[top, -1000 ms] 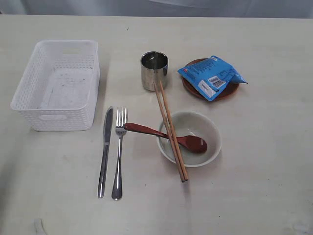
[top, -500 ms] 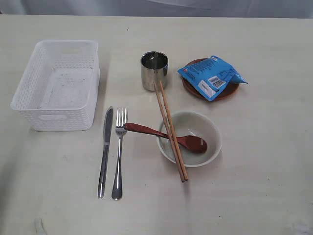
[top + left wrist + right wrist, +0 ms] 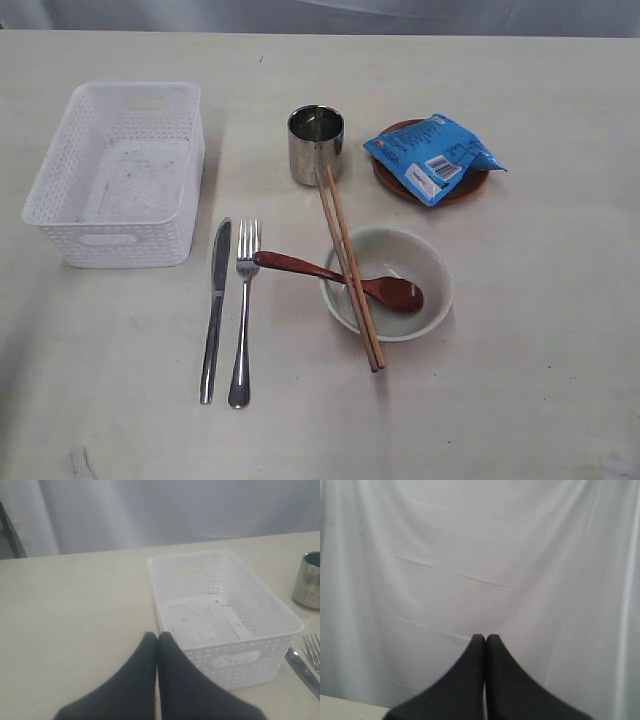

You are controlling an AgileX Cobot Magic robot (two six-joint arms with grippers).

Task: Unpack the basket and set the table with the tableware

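Observation:
The white basket (image 3: 118, 175) stands empty at the left of the table (image 3: 520, 380); the left wrist view also shows the basket (image 3: 220, 625). A steel knife (image 3: 214, 310) and fork (image 3: 243, 315) lie side by side in front of it. A steel cup (image 3: 315, 144) stands behind a pale bowl (image 3: 425, 260). A dark red spoon (image 3: 335, 279) and wooden chopsticks (image 3: 349, 265) rest across the bowl. A brown-red plate (image 3: 470, 188) sits at the right under a blue snack packet (image 3: 432, 157). My left gripper (image 3: 158, 636) is shut and empty, near the basket's corner. My right gripper (image 3: 485, 638) is shut, raised, facing a white curtain.
In the left wrist view the cup (image 3: 308, 580) and the fork's tines (image 3: 312, 647) show beyond the basket. Neither arm appears in the exterior view. A pale curtain hangs behind the table's far edge.

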